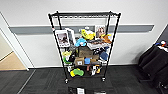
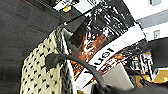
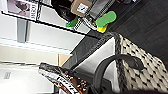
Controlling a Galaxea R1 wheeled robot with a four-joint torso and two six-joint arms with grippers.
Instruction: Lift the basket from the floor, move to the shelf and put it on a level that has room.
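Grey carpet; cream chequered basket w/ dark rim, black loop handle.

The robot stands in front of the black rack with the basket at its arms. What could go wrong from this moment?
1. The basket carries loose packets that stand above its rim; if it tilts, they might slide out.
2. The top tier is high and framed by post tips, so the wide basket could catch on a post.
3. The rack stands on castors; a push from the basket may roll it.
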